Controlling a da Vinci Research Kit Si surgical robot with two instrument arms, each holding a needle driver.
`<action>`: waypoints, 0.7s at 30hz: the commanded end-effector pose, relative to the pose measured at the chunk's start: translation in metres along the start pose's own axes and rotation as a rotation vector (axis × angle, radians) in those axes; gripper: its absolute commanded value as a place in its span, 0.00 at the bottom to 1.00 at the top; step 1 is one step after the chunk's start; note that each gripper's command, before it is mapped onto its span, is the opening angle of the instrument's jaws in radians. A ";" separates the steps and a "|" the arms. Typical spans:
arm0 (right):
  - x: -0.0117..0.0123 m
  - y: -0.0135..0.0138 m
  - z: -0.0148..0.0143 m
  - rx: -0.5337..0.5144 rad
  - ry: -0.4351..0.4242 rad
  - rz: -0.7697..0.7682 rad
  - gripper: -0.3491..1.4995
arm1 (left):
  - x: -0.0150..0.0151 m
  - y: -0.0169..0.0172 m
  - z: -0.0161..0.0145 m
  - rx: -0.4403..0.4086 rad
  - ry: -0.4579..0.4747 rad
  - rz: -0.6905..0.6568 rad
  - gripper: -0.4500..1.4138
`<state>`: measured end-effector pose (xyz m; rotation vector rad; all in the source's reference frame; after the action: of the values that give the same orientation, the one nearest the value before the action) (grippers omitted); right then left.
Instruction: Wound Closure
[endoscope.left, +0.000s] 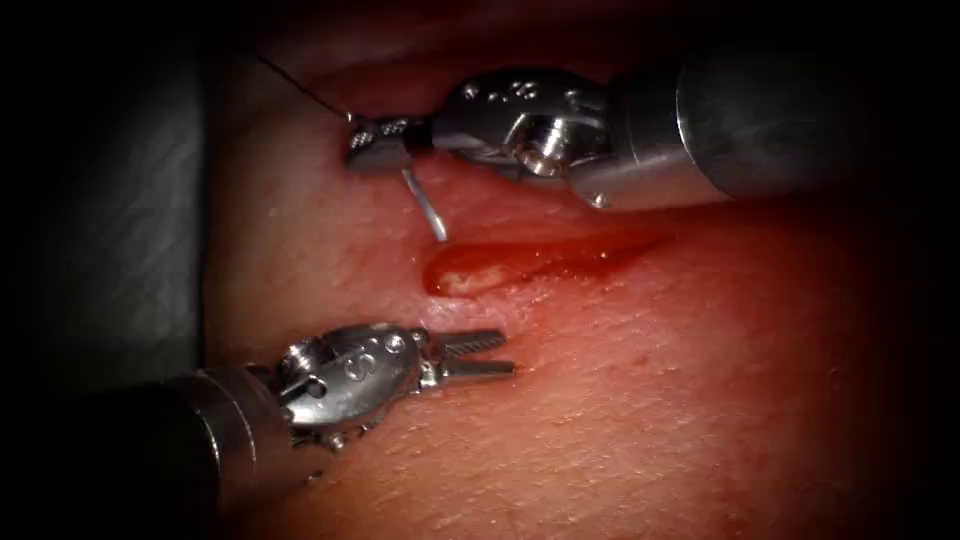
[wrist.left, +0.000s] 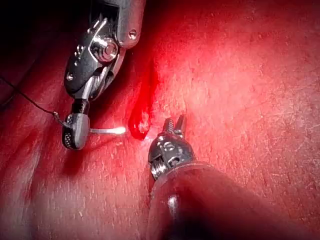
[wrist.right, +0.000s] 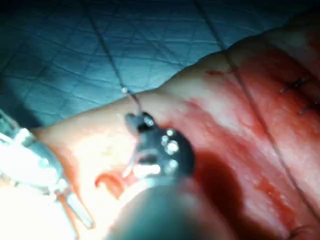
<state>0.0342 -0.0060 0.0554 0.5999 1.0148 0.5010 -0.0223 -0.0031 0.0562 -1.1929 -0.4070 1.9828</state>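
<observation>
Pink, finely creased tissue spreads under both tools, its surface moist and lined like skin, with dark cloth beyond its left edge. Across the middle lies the cut, a short slanting slit pooled with glossy red fluid and showing a pale patch at its left end.

Above the cut, the right tool reaches in from the picture's right on a thick grey shaft, its polished steel wrist bent so the small ridged jaws point left. Those jaws are clamped on the needle, gripping it near its tail end where the thread joins. The needle's thin bright body hangs down from the jaws towards the left end of the cut, its tip just above that end and outside the tissue. Fine dark thread runs up and left from the jaws.

Below the cut and to its left, the left tool lies low over the tissue, pointing right. Its two toothed jaws stand narrowly parted and hold nothing.
</observation>
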 end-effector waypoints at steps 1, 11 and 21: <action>-0.0005 -0.0003 0.0009 0.022 0.015 0.033 0.00 | -0.0005 0.0000 0.0008 -0.002 -0.001 -0.001 0.18; -0.0014 -0.0005 0.0008 0.058 -0.023 0.271 0.00 | -0.0006 0.0001 0.0008 -0.010 -0.008 0.001 0.18; -0.0021 -0.0008 0.0005 0.093 -0.047 0.369 0.00 | -0.0007 0.0001 0.0008 -0.015 -0.015 0.003 0.17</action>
<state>0.0331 -0.0074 0.0559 0.8824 0.8876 0.7644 -0.0222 -0.0033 0.0563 -1.1880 -0.4261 1.9963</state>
